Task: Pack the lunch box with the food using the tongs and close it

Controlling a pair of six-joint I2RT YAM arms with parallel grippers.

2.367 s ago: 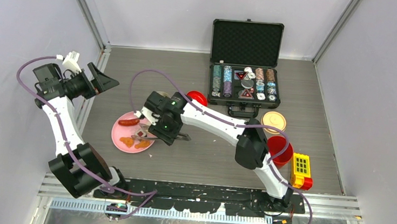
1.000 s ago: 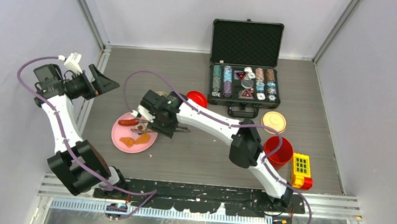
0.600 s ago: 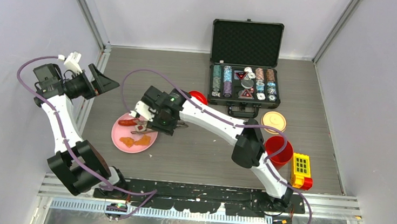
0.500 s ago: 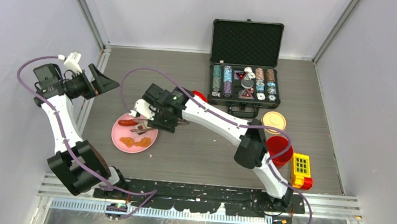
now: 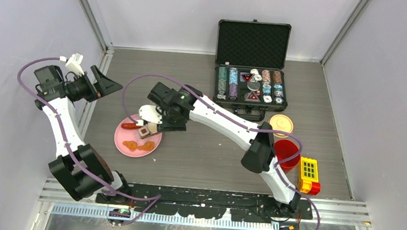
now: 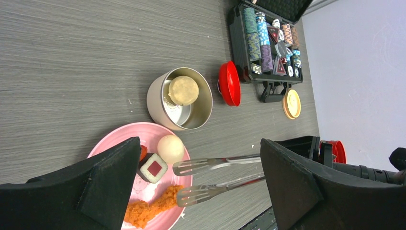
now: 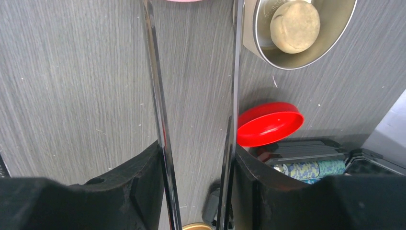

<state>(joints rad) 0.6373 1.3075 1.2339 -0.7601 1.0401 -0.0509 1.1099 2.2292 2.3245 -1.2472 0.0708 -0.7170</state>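
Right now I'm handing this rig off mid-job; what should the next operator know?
Left gripper: open, empty, raised at left.
Right gripper: shut on tongs, tips apart over pink plate, nothing pinched.
Done: one lump in steel bowl.
To do: sausage, egg, cube, nuggets on plate; red canister, red lid, beige lid lie apart, nothing closed.

white arms [image 5: 62, 127] with black joints, black wedge-shaped grippers [image 5: 106, 80] and looping purple cables [image 5: 137, 81].

i can't read any text, label or number from here; the chips [image 5: 232, 83] in the case [image 5: 253, 44] carry markings too small to make out.
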